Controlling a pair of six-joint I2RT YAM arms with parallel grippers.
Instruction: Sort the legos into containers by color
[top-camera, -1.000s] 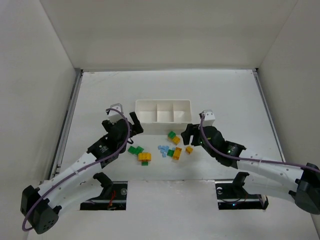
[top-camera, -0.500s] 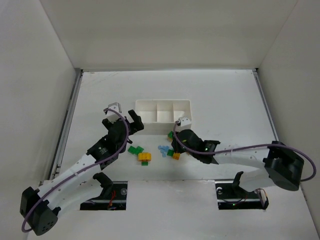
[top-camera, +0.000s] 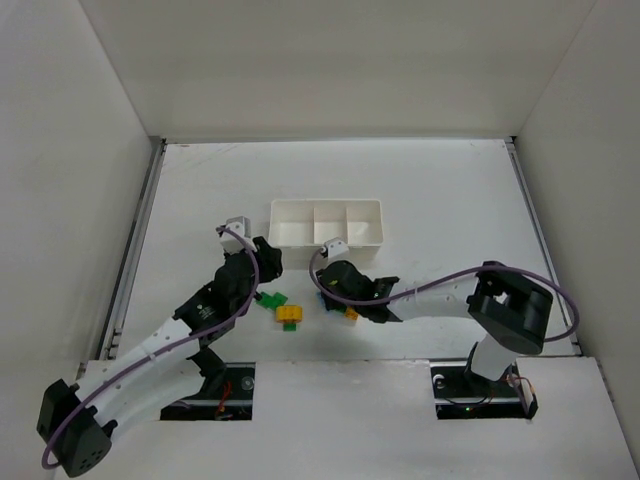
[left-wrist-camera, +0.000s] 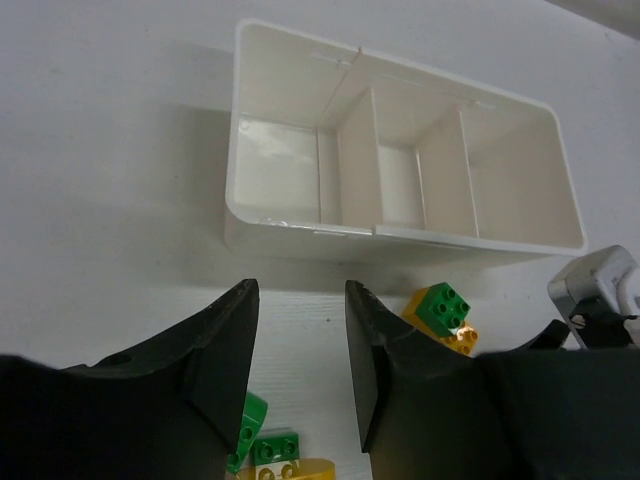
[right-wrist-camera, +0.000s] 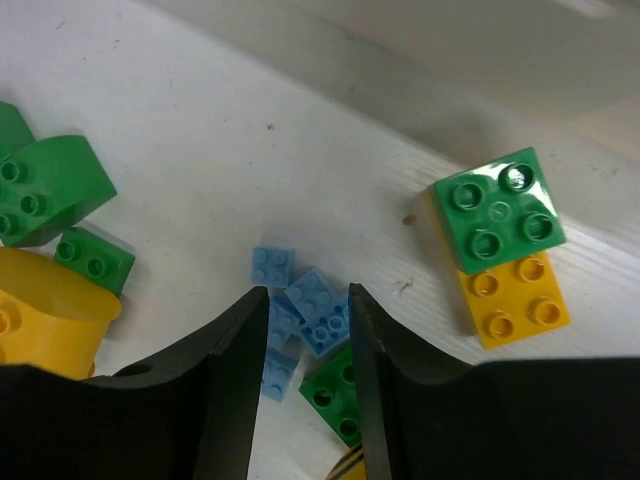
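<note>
A first pick seems under way: the right tool (right-wrist-camera: 307, 297) stands with jaws narrowly parted astride the pale blue legos (right-wrist-camera: 318, 308) on the counter (top-camera: 450, 200), at six o'clock of the empty tray (left-wrist-camera: 300, 232), though it does not yet grip one, and the left tool (left-wrist-camera: 300, 290) is slightly parted and empty, so next calls for pinching one and carrying it toward twelve.

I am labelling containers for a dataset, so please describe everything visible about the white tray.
The white tray is a rectangular, open-topped box of glossy, plastic-looking material. Two thin dividers split it into three compartments, all empty. It lies flat on the table, beyond the bricks and apart from them.
</note>
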